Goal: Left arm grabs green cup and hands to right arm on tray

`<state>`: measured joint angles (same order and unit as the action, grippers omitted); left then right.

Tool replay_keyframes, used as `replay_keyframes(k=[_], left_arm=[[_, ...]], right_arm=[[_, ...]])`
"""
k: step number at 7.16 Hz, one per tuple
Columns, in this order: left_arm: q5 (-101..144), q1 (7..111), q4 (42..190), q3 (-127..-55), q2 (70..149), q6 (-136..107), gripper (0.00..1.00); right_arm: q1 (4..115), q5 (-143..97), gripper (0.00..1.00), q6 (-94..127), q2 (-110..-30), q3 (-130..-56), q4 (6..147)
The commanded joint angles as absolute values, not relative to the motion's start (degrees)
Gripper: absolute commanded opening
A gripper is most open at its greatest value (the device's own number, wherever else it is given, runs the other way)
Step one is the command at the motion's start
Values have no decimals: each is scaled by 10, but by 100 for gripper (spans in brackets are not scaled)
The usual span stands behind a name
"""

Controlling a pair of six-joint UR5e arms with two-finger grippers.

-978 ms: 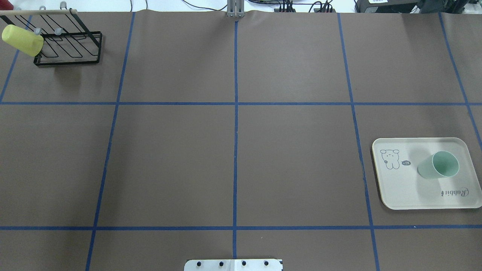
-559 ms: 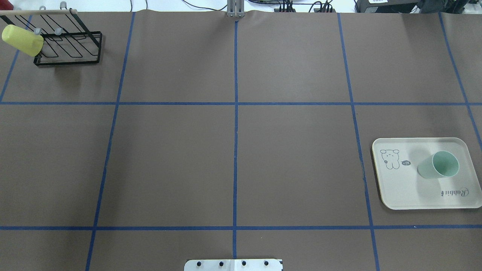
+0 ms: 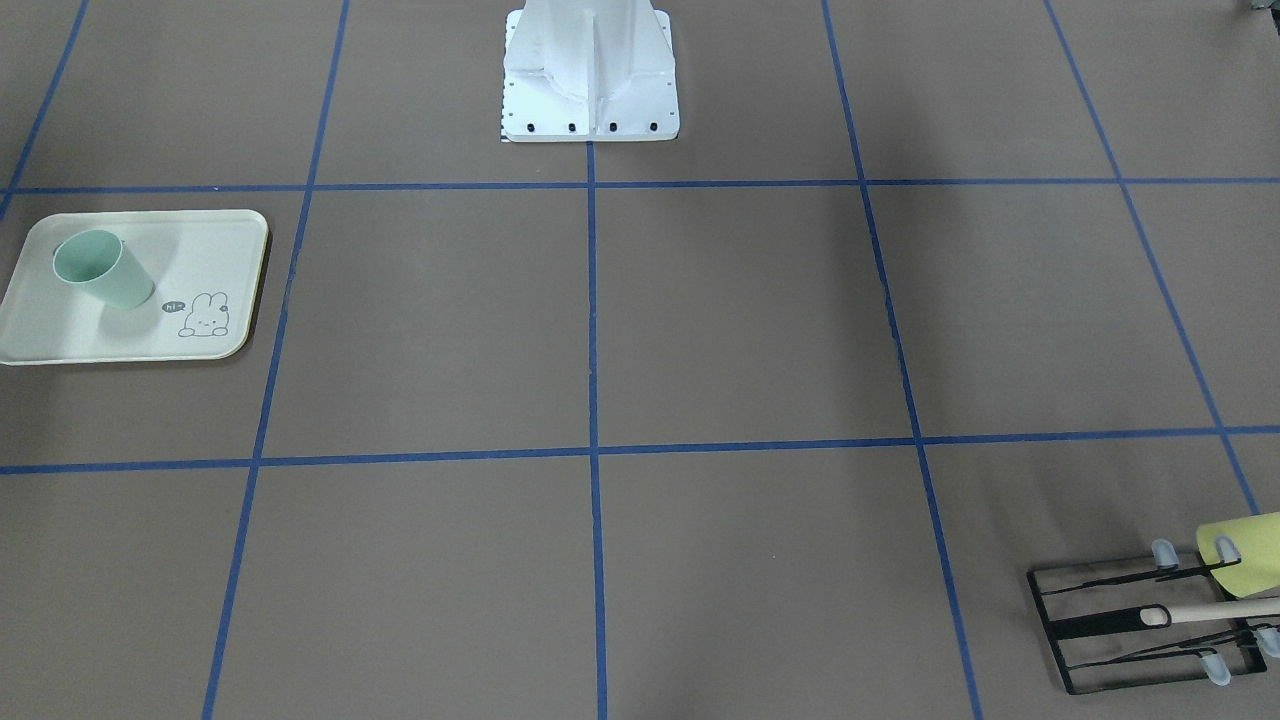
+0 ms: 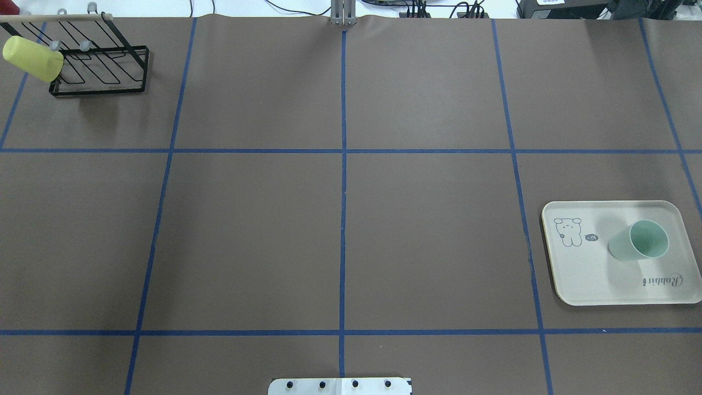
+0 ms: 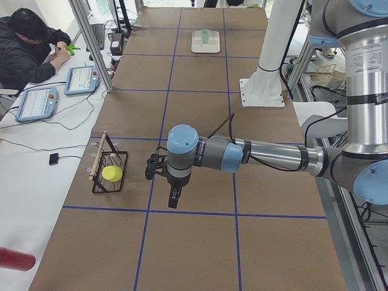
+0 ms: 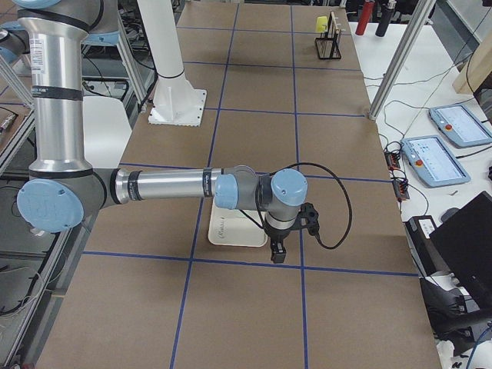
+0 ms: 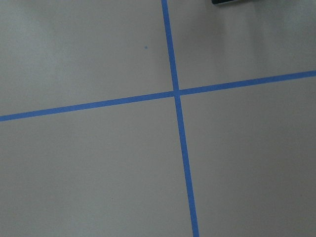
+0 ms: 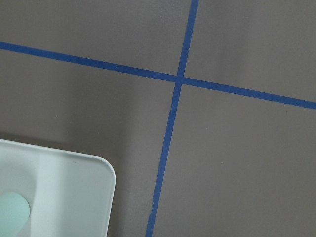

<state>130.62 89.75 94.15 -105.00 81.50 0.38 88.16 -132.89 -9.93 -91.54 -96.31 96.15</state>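
currently on record, item by item.

1. green cup (image 4: 639,248): stood upright, mouth up, on the tray (image 4: 581,274), in the half away from the bunny drawing and just above the "rabbit" script as seen from overhead. it is touched by no gripper.

2. tray: laid flat on the table (image 4: 247,230) at the robot's right side, just inside a crossing of the blue tape lines (image 4: 343,164). one rounded corner of it, and a sliver of the cup, are caught at the lower left of the right wrist view.

3. right arm (image 6: 161,184): stretched out low over the table. the right gripper (image 6: 277,251) is pointed downward near the tray's edge, well clear of the cup. it is seen only from the table's end, so whether its fingers are parted or closed cannot be told.

4. left arm (image 5: 267,154): likewise stretched out low, at the far end from the tray. the left gripper (image 5: 174,199) is hung fingers-down above a tape line, near the black wire rack (image 4: 98,71). nothing is seen held, but whether the fingers are parted or closed cannot be told (side view only).

5. yellow-green cup (image 4: 32,58): hung tilted on the rack's outer prongs.

6. white mounting base (image 3: 590,70): bolted at the table's middle, on the robot's side.

7. operator (image 5: 30,48): seated beside the table, bent over a desk.
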Motion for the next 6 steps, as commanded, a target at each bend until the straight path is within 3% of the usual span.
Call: replay_keyframes(k=[1, 6], left_arm=[[1306, 897, 944, -1035, 832, 3, 100], [1306, 897, 946, -1019, 847, 3, 100]], right_arm=[[882, -1329, 99, -99, -915, -962, 962], [882, -1329, 99, -99, -916, -961, 962]])
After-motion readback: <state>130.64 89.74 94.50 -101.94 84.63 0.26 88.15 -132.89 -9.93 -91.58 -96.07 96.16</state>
